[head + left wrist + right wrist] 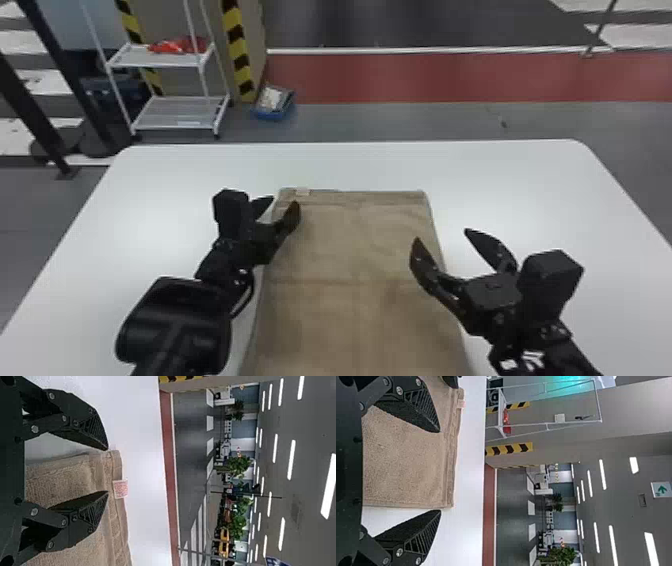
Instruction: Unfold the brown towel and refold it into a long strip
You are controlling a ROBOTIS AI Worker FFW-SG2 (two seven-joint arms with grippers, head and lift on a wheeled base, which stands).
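Black housing on the left arm (175,325) is nearest to me in the head view. Past it, the white table (165,170) has rounded far corners, and bare tabletop shows beyond the brown towel (350,240) and along both its sides. The towel lies flat in the middle, a pale tag (302,191) at its far left corner, its near end running out of view. On the floor behind the table, a blue tray (272,116) holds something pale, and a white rack (160,61) has a red item (180,45) on its upper shelf. My left gripper (285,200) is at the towel's left edge by the tagged corner, and my right gripper (441,234) is at the right edge, one finger over cloth, the other over table. The left has its jaws about half open, the right wide apart.

Left wrist view: the hemmed far edge crosses just past the tips, the tag sticking out over the white surface. My left gripper (107,471) has nothing between its spread fingers that I can see gripped.

Right wrist view: the towel's untagged far corner shows near the gap of my right gripper (440,471), held wide. Part of the left gripper shows by the tagged corner.
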